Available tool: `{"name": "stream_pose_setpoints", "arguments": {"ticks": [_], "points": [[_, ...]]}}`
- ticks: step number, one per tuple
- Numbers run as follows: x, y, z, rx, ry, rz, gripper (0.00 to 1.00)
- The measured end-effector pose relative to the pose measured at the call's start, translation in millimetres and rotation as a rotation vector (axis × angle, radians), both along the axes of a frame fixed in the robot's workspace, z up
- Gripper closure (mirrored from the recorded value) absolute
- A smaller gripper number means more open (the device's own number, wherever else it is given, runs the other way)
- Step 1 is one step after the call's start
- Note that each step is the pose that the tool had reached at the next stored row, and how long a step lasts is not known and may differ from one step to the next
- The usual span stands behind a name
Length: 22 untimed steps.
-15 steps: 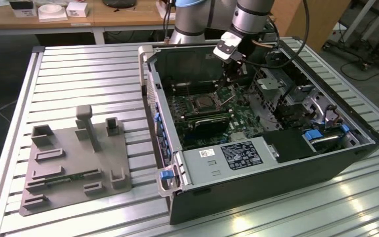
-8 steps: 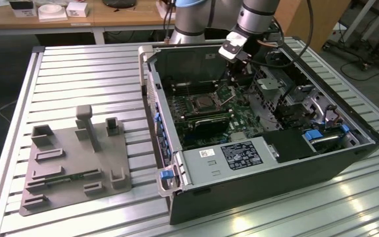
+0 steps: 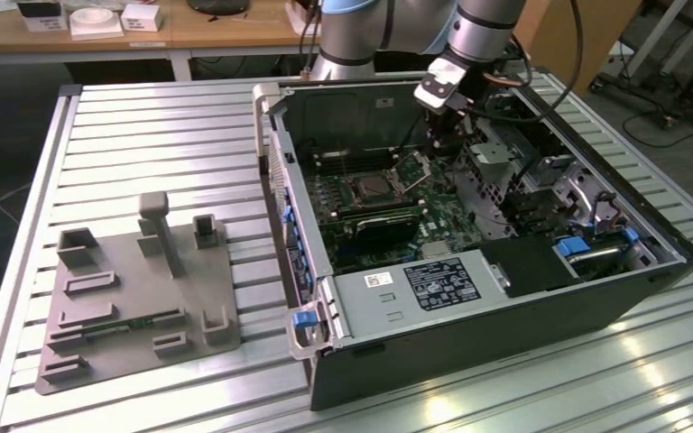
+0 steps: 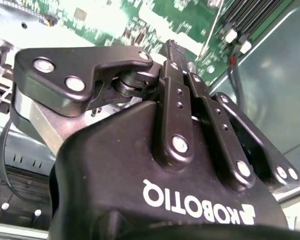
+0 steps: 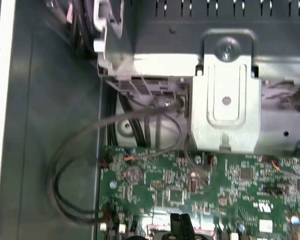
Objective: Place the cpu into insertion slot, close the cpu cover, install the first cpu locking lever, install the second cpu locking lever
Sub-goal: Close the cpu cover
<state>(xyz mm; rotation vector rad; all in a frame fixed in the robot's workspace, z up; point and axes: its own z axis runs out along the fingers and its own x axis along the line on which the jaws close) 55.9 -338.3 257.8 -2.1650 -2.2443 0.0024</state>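
The open computer case (image 3: 635,298) lies on the slatted table with its green motherboard (image 3: 377,212) facing up. The insertion slot (image 3: 368,189) is a black-rimmed square on the board. I cannot tell whether the cpu lies in it. The cpu cover (image 3: 417,168), a thin silvery frame, stands tilted up at the slot's edge on the exterior view's right. My gripper (image 3: 443,142) hangs just above and behind that raised cover. Its black fingers meet at the tips over the board in both wrist views (image 4: 171,47) (image 5: 182,221), shut with nothing visible between them.
A silvery grey label-bearing box (image 3: 443,281) fills the case's near end. Drive cages and cables (image 3: 527,180) crowd the exterior view's right. Looped grey cables (image 5: 80,165) and a silver bracket (image 5: 225,100) sit beside the board. A grey fixture plate (image 3: 142,289) lies on the table (image 3: 142,126).
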Motion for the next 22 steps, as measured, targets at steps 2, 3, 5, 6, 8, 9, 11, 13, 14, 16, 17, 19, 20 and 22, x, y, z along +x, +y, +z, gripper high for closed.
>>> {"name": "stream_pose_setpoints", "arguments": {"ticks": [2,3,5,6,8,9,11,13,14,16,17,19,20,22], "points": [[4.8,0.3,-0.6,0.0001,0.0,0.0,0.9],[7.4,0.4,-0.9,0.0001,0.0,0.0,0.9],[9.3,0.6,-3.2,-0.0001,0.0,0.0,0.9],[9.4,0.7,-5.0,0.0,0.0,0.0,0.9],[9.4,0.7,-8.6,0.0,0.0,0.0,0.9],[9.4,0.7,-10.5,-0.0001,0.0,0.0,0.9],[9.6,0.7,-14.1,0.0,0.0,0.0,0.9],[9.6,0.7,-17.8,0.0001,0.0001,0.001,0.9],[9.5,0.7,-19.6,0.0,0.0004,0.001,0.9],[9.5,0.6,-22.9,0.0001,0.0015,0.002,0.9],[9.1,0.6,-23.9,0.0,0.0022,0.002,0.9],[7.1,0.7,-24.6,-0.0002,0.0029,0.002,0.9],[5.3,0.6,-24.8,-0.0001,0.0032,0.002,0.9],[1.8,0.6,-24.9,0.0,0.0035,0.002,0.9]]}}
